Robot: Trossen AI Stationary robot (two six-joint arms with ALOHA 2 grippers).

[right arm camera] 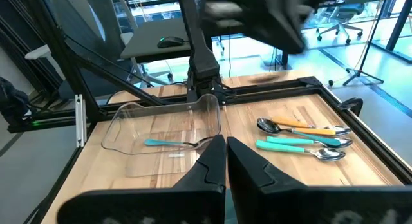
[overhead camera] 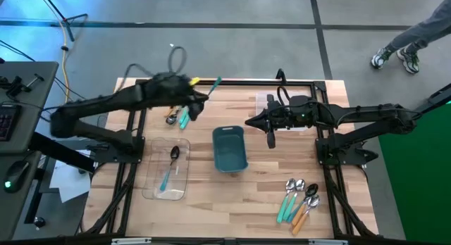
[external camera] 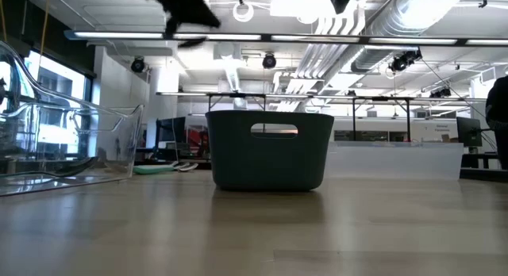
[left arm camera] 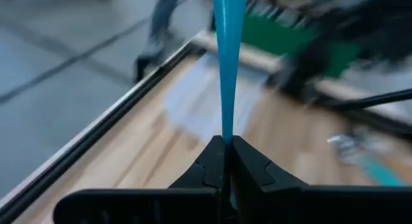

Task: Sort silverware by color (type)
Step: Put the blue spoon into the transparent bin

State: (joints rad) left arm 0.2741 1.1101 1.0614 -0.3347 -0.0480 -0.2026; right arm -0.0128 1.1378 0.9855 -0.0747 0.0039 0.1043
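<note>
Left gripper (left arm camera: 226,147): we see it clenched on the thin handle of a teal spoon (left arm camera: 228,63), raised above the table's far left part; in the high view the handle pokes out past the gripper (overhead camera: 199,92) toward the far edge.
Near spoons: we count a cluster of spoons (overhead camera: 299,199) at the near right corner of the table (overhead camera: 211,203), with teal and orange handles, lying side by side, bowls pointing away.
Left tray: we find a clear tray (overhead camera: 168,169) near the left edge, holding one teal-handled spoon (overhead camera: 170,167).
Bin: a teal bin (overhead camera: 230,148) stands mid-table, between the tray and the right arm.
Far spoons: a few more spoons (overhead camera: 177,118) lie on the wood just below the left gripper; we cannot tell their number.
Right gripper (overhead camera: 271,140): we see it closed on nothing, hovering beside the bin's far right corner.
Far tray: another clear tray (overhead camera: 264,102) sits under the right arm.
Beyond: a person's legs (overhead camera: 405,44) show on the floor.
</note>
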